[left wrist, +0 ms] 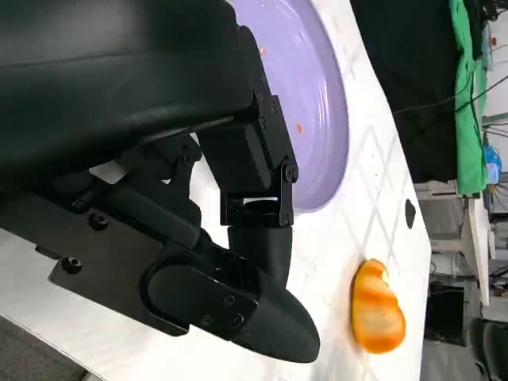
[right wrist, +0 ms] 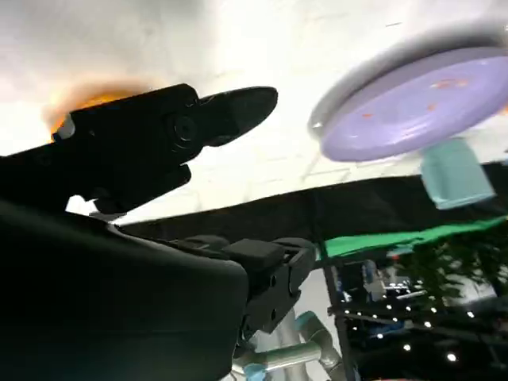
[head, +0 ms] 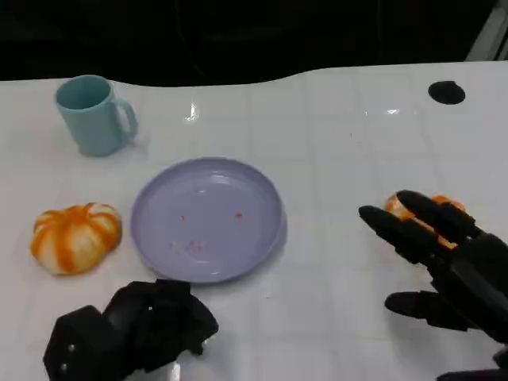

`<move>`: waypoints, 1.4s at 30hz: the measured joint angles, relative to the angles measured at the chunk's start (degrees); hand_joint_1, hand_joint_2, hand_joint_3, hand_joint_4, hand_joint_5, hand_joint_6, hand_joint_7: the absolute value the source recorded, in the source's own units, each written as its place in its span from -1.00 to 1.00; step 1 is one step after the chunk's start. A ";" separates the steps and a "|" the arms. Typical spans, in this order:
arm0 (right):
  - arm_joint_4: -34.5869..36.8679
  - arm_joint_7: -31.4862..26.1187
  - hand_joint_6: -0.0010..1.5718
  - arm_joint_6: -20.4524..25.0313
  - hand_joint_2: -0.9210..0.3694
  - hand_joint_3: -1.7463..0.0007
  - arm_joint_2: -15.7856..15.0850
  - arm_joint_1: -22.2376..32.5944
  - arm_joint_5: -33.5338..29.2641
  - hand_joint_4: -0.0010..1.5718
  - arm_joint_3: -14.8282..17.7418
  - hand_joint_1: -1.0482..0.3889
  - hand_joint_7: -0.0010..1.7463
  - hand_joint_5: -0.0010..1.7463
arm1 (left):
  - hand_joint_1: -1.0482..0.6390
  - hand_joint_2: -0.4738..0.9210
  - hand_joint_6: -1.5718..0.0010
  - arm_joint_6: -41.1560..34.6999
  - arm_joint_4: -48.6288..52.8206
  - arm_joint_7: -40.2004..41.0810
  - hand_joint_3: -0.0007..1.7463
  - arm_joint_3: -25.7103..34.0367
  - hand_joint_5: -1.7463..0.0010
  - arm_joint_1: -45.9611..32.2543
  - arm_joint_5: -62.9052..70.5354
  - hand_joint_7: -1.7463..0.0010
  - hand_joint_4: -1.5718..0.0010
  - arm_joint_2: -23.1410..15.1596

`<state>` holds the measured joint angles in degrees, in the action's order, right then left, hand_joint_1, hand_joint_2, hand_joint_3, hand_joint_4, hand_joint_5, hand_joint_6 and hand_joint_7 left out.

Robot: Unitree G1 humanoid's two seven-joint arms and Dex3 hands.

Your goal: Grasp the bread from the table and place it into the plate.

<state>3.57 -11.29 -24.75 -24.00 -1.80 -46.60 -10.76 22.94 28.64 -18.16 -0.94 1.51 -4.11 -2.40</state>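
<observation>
Our right robot hand (head: 444, 262) hovers with fingers spread over the orange bread (head: 401, 205) at the table's (head: 333, 119) right side, holding nothing. Our left robot hand (head: 131, 329) rests curled and empty near the lilac plate (head: 206, 218), which holds only crumbs. A teal mug (head: 94, 113) and a pumpkin-shaped bun (head: 75, 236) stand left of it.

**Colours on the white table**

A lavender plate (head: 208, 219) with small orange specks is seen centrally. At nine o'clock from it, bread (head: 76, 236) striped orange and cream is found; at eleven o'clock, a pale teal mug (head: 93, 114). A black round mark (head: 446, 92) is noted at two o'clock.
</observation>
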 measured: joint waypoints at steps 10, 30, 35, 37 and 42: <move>-4.03 2.91 -0.82 11.73 -0.86 0.99 0.07 -0.39 -6.50 -1.00 -1.84 -0.19 -0.99 -1.00 | -0.98 0.91 -0.61 0.00 0.10 0.01 -1.00 0.05 -0.78 0.14 0.05 0.07 -0.08 -0.05; 5.54 6.72 -0.71 22.10 -0.76 1.00 0.50 -12.86 -8.39 -0.90 -6.45 0.00 -0.97 -0.93 | -0.99 0.92 -0.62 0.20 0.08 0.02 -1.00 0.05 -0.78 0.05 0.05 0.09 -0.10 -0.01; 10.66 6.68 -0.66 23.15 -0.72 1.00 1.35 -14.66 -7.62 -0.87 -7.58 0.09 -0.96 -0.90 | -0.98 0.91 -0.62 0.21 -0.07 0.02 -1.00 0.05 -0.78 -0.08 0.09 0.09 -0.08 0.00; 12.09 6.60 -0.65 23.27 -0.70 1.00 1.60 -15.28 -7.40 -0.86 -8.24 0.12 -0.97 -0.89 | -0.99 0.91 -0.62 0.21 -0.28 0.02 -1.00 0.04 -0.78 -0.25 0.10 0.09 -0.08 0.00; 16.40 6.42 -0.65 23.38 -0.71 0.99 1.75 -17.61 -6.09 -0.87 -8.67 0.16 -0.98 -0.88 | -0.99 0.91 -0.62 0.10 -0.97 0.04 -1.00 -0.02 -0.79 -0.82 0.11 0.09 -0.09 0.01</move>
<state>19.97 -4.86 -1.37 -22.25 -19.40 -52.69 -19.43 23.04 27.67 -18.12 -0.95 0.69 -4.00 -2.40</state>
